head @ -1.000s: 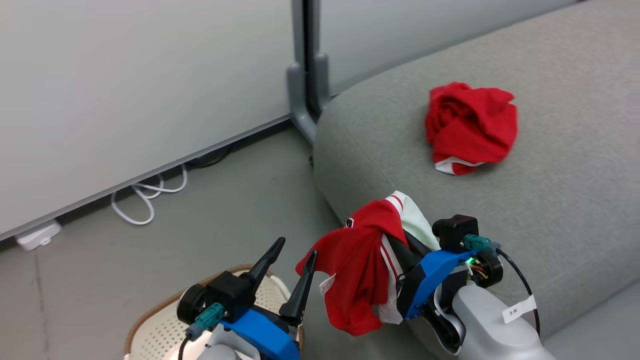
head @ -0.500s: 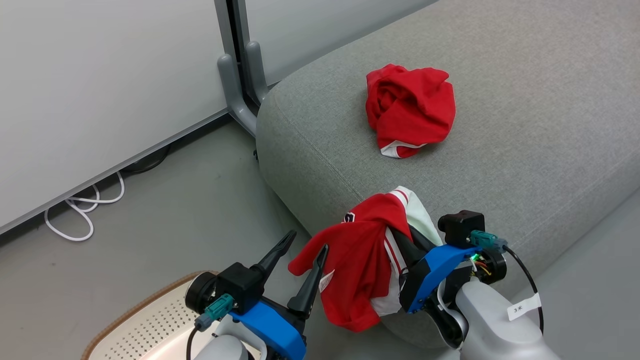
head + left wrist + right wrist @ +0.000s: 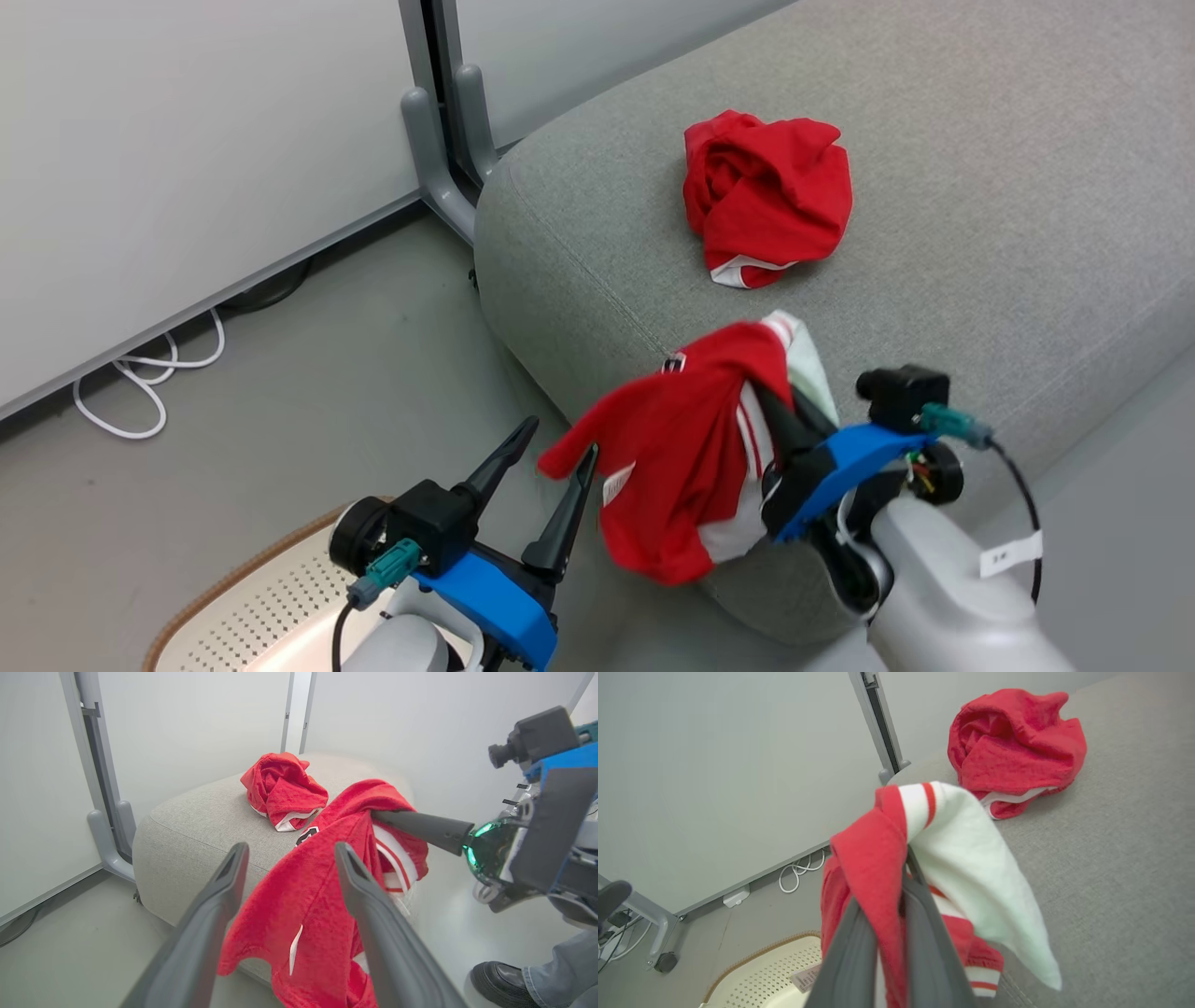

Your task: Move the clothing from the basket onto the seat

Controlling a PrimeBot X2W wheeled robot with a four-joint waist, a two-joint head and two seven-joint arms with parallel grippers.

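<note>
The grey woven seat (image 3: 980, 140) runs off the top and right edges of the head view, its rounded corner turned toward the robot; broad bare cushion lies to the right of and behind the clothing on it. The grey floor (image 3: 308, 373) is open between the seat's corner and the white wall panel (image 3: 187, 121). The perforated basket (image 3: 243, 607) is cut off by the bottom edge and partly covered by the left arm, so most of its inside is hidden. The red jersey (image 3: 681, 467) (white panel and striped trim on its right side) hangs over the seat's front corner, pinched in the right gripper (image 3: 903, 877), whose fingers are clenched together with their tips buried in the cloth; whether its hem touches the cushion cannot be told. The crumpled red garment (image 3: 766, 210) lies on the seat beyond it, apart from the jersey. The left gripper (image 3: 560, 437) stands spread and grasps nothing, just left of the jersey. A white cable (image 3: 149, 383) loops along the wall; a person's black shoe (image 3: 495, 977) stands on the floor near the right arm.
</note>
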